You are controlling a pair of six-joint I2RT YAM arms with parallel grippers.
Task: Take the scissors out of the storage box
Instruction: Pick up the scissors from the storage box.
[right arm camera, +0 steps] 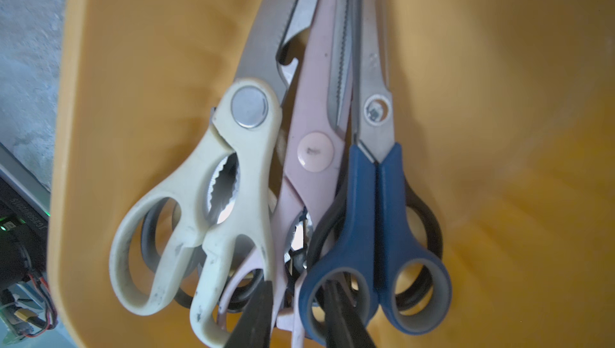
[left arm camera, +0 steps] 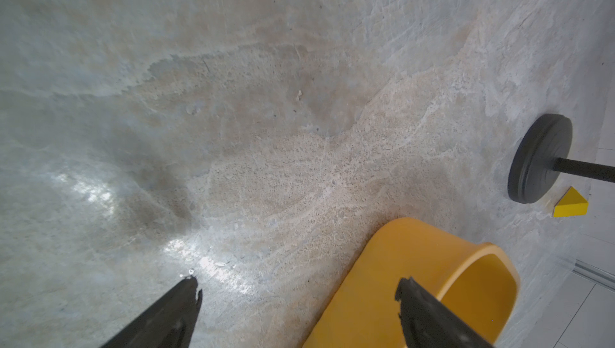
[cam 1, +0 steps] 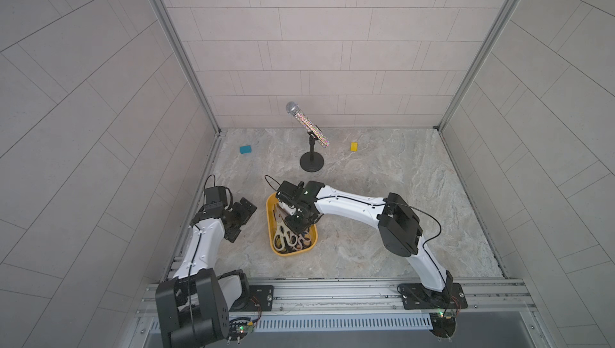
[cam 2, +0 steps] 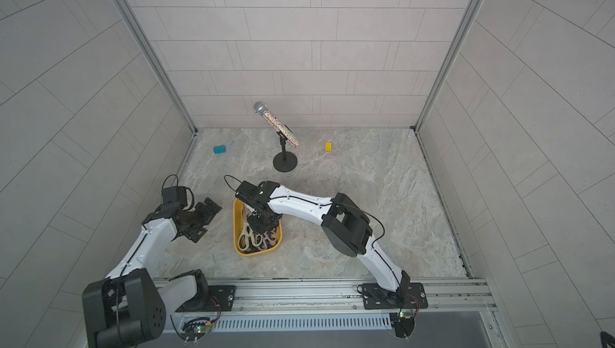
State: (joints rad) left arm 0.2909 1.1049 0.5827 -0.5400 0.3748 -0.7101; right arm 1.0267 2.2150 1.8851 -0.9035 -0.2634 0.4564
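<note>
Marble surface (cam 1: 382, 203), yellow box (right arm camera: 149, 63): right gripper (right arm camera: 298, 291) half-shut astride pink scissors (right arm camera: 314, 151), hold unclear; pinch squarely, lift straight. Left gripper (left arm camera: 299, 284) wide, empty.

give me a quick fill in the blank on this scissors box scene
1. The scissors lie in a ___ storage box.
2. The left gripper holds nothing, and its fingers are ___.
3. The microphone rests tilted on a ___ stand.
Missing words: yellow; open; black
</note>
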